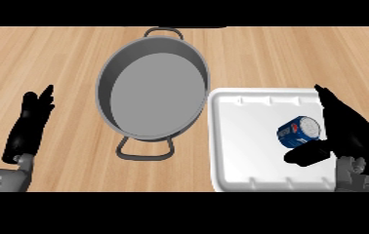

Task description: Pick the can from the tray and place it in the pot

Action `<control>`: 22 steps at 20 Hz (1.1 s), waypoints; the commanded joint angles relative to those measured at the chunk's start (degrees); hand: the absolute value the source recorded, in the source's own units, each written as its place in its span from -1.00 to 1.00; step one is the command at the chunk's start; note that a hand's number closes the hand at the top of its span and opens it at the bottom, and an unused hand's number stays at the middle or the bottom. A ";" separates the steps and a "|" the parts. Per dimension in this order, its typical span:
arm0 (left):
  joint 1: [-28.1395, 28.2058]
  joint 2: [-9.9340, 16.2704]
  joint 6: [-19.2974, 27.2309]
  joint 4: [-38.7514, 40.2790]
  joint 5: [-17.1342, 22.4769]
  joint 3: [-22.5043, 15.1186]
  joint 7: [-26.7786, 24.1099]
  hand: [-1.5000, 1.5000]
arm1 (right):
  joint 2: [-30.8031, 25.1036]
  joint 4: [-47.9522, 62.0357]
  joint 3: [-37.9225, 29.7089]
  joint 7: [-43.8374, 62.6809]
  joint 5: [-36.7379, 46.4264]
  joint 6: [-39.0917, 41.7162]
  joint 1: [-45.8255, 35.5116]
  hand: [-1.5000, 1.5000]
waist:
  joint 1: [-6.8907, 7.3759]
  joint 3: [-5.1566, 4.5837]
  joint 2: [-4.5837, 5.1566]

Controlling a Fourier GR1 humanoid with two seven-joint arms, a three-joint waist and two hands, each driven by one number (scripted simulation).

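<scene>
A small blue can with a silver top (299, 131) stands upright on the white rectangular foam tray (245, 145), its label unreadable. The right hand (344, 130) touches it, fingers straight beside it, thumb curled just below. The grey two-handled metal pot (153, 95) sits left of the tray. The left hand (29, 123) rests open at the left edge of the wooden counter (65, 52).
</scene>
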 commanded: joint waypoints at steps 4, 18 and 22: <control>-0.72 -1.05 -0.62 -0.71 -0.68 0.82 1.59 0.00 | 4.41 3.83 -0.19 8.72 2.00 3.69 -0.59 -1.00 | -0.11 0.01 0.03; -1.71 -1.61 -5.38 0.84 -2.53 4.84 1.23 0.00 | 7.15 9.47 -6.74 0.11 4.58 3.58 -0.27 -1.00 | -0.20 0.04 0.02; 1.34 -4.12 -3.65 -2.35 -4.77 4.27 0.95 0.00 | 8.73 13.11 -6.95 -3.75 6.92 0.42 1.44 -1.00 | 0.04 0.06 -0.01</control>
